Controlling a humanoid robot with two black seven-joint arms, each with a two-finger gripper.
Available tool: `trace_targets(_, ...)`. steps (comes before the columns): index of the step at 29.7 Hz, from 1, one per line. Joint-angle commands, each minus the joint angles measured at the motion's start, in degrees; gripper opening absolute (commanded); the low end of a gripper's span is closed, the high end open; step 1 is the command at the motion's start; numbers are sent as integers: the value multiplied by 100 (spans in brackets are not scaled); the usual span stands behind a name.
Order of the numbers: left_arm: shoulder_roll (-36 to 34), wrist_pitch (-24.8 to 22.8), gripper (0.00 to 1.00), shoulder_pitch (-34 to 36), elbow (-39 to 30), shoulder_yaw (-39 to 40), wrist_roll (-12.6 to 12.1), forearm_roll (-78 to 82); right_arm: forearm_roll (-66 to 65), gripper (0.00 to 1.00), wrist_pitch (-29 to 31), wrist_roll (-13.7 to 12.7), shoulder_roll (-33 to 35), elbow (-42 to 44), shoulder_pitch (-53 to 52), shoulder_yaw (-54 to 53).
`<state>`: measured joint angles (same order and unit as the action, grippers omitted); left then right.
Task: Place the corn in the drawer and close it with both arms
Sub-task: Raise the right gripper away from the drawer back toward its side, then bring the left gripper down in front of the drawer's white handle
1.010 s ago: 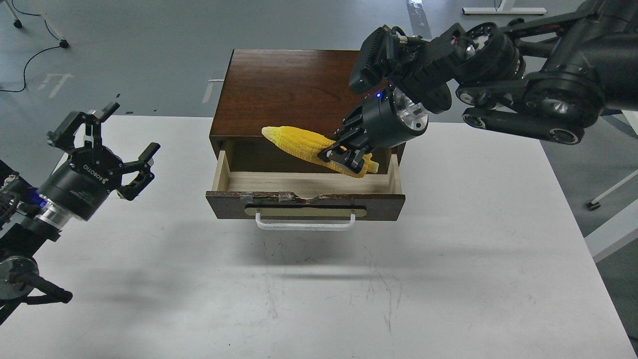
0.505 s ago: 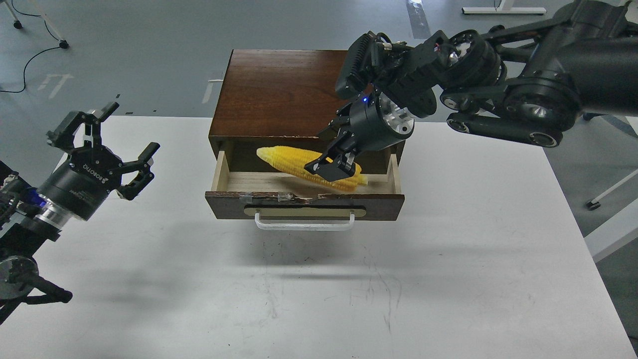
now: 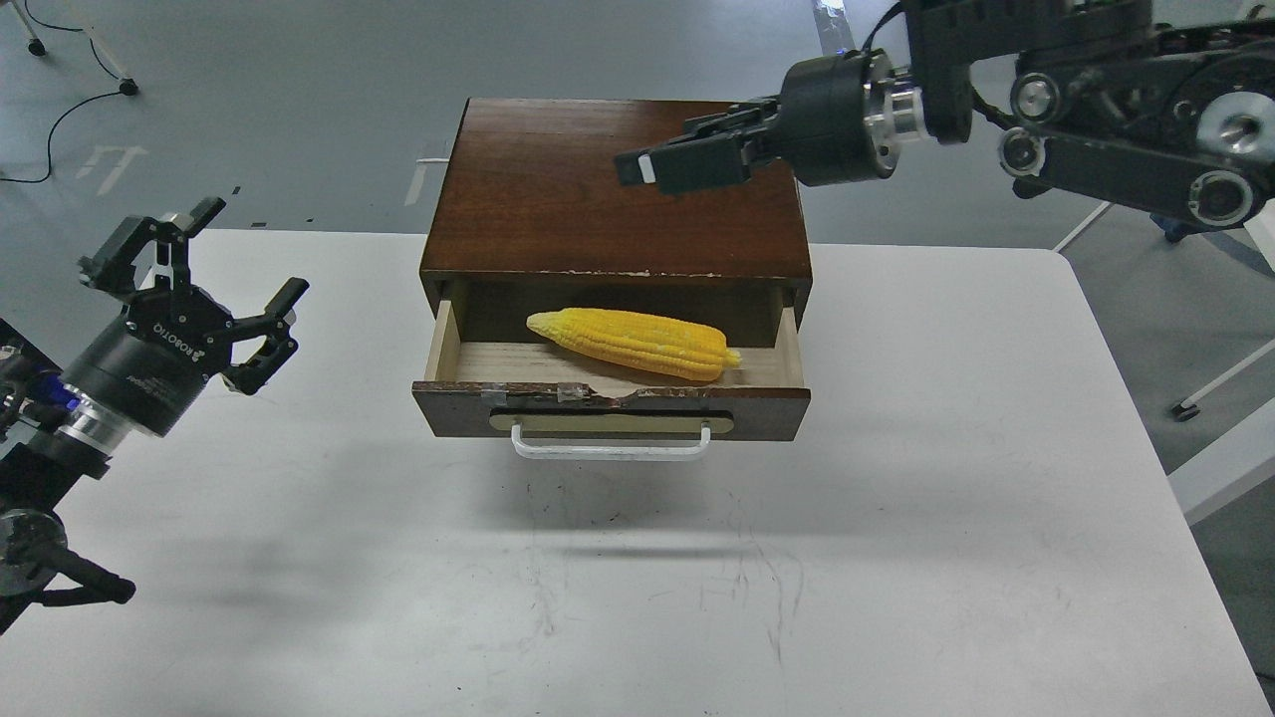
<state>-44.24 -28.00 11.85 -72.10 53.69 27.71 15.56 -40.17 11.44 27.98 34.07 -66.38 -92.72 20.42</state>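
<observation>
The yellow corn [image 3: 634, 342] lies on its side inside the open drawer [image 3: 610, 406], tip pointing left, on the pale wood floor. The drawer is pulled out, with its white bar handle [image 3: 611, 447] facing me. My right gripper [image 3: 652, 164] is empty and hovers above the cabinet's top, pointing left, its fingers slightly apart and clear of the corn. My left gripper [image 3: 221, 261] is open and empty above the table's left side, well left of the drawer.
The dark brown cabinet [image 3: 598, 179] stands at the back middle of the white table [image 3: 896, 558]. The right arm's links [image 3: 1116, 80] stretch in from the top right. The floor lies beyond the table's back and right edges.
My right gripper has let go of the corn, risen and moved back above the cabinet top. The corn now rests in the drawer. My left gripper has shifted slightly left.
</observation>
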Motion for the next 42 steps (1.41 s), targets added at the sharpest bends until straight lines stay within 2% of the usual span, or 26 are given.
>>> trace_targets(1, -49, 0, 98, 55, 64, -8, 6, 0, 826, 100, -1, 2, 574, 11, 1578, -1511)
trace_targets(6, -137, 0, 98, 98, 73, 132, 29, 0, 1160, 100, 8, 2, 821, 20, 3993, -3760)
trace_targets(11, -330, 0, 98, 458, -14, 159, 29, 175, 1468, 100, 16, 2, 821, 64, 5236, -4704)
trace_targets(13, -523, 0, 98, 756, -486, 255, 29, 927, 1740, 100, 51, 2, 804, 248, 5693, -4854)
trace_targets(14, -524, 0, 98, 758, -489, 256, 29, 932, 1741, 100, 51, 2, 803, 249, 5694, -4855)
trace_targets(18, -647, 0, 98, 1257, -1724, 519, 24, 2692, 1960, 100, 60, 2, 768, 477, 5940, -4819)
trace_targets(19, -647, 0, 98, 1259, -1728, 519, 24, 2698, 1961, 100, 60, 2, 768, 477, 5940, -4819)
trace_targets(23, -394, 0, 98, 1478, -2860, 519, 24, 4706, 1961, 100, 60, 2, 768, 486, 5993, -4819)
trace_targets(29, 432, 0, 95, 1479, -2906, 388, 24, 5992, 1961, 100, 60, 2, 759, 521, 6002, -4784)
trace_targets(32, 627, 0, 93, 1470, -2906, 221, 24, 6362, 1961, 100, 60, 2, 759, 521, 6028, -4793)
trace_targets(36, 847, 0, 73, 1470, -2906, -244, 29, 6741, 1961, 100, 60, 2, 759, 565, 6072, -4784)
trace_targets(37, 856, 0, 55, 1452, -2906, -376, 24, 6802, 1961, 100, 60, 2, 759, 565, 6081, -4784)
trace_targets(38, 864, 0, 42, 1443, -2906, -438, 24, 6855, 1952, 100, 52, 2, 759, 565, 6090, -4776)
trace_targets(39, 873, 0, 19, 1426, -2906, -560, 24, 7038, 1952, 100, 60, 2, 759, 565, 6125, -4776)
trace_targets(41, 926, 0, 0, 1400, -2897, -754, 24, 7363, 1952, 100, 52, 2, 759, 565, 6151, -4784)
trace_targets(42, 935, 0, 0, 1399, -2906, -842, 24, 7478, 1952, 100, 51, 2, 759, 574, 6160, -4776)
